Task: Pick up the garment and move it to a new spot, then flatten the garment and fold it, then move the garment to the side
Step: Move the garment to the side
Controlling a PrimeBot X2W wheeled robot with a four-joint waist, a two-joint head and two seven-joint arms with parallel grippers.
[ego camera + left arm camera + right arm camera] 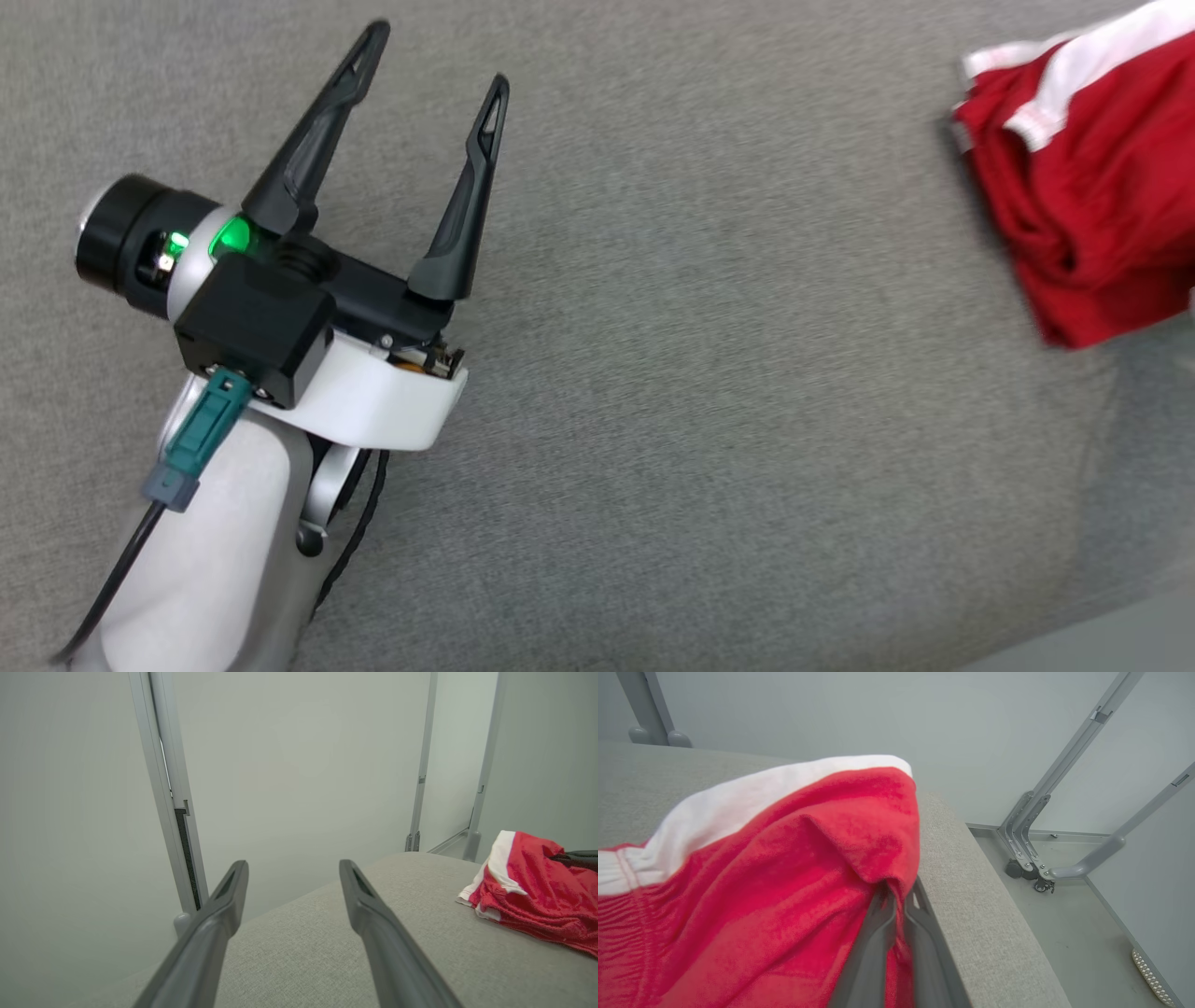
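The garment [1083,187] is red with white bands and lies bunched at the right edge of the grey fabric surface [700,373]. It also appears at the right of the left wrist view, garment [532,891]. My right gripper [899,893] is shut on a fold of the red garment [784,882] near the surface's edge. My left gripper [429,61] hovers over the bare grey fabric far to the left of the garment, its fingers [224,896] spread wide with nothing between them.
The grey surface ends in a rounded edge [971,872] beside my right gripper, with pale floor [1064,914] below. Metal frame posts [173,793] and a wheeled frame foot [1031,868] stand beyond the edge against pale walls.
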